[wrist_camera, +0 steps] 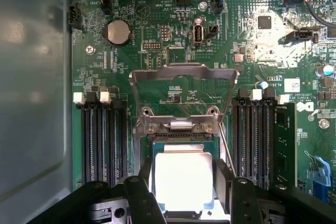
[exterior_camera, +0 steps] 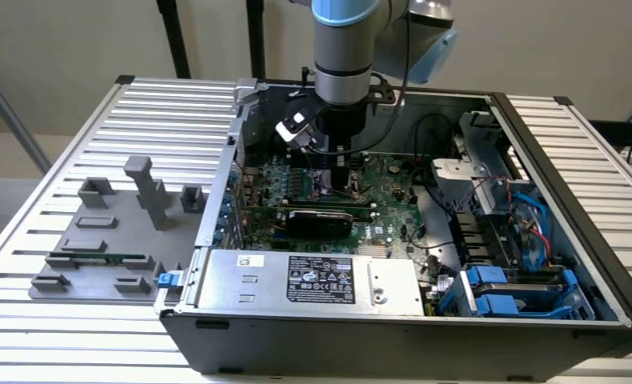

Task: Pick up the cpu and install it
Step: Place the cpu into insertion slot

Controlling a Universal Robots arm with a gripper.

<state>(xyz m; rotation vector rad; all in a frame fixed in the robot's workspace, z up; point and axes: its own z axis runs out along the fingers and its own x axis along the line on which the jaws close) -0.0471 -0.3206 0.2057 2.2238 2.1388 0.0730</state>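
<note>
Though close — cpu (wrist_camera: 184,179) within end effector (wrist_camera: 184,178)

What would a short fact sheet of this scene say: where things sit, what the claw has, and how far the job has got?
Setting: open computer case on a slatted table
Gripper: closed on the cpu, fingers against two opposite edges
Cpu position: at the motherboard socket; whether it is seated cannot be told
Load plate: swung open
Memory stick: lying on the grey fixture outside the case, on the exterior view's left
</note>
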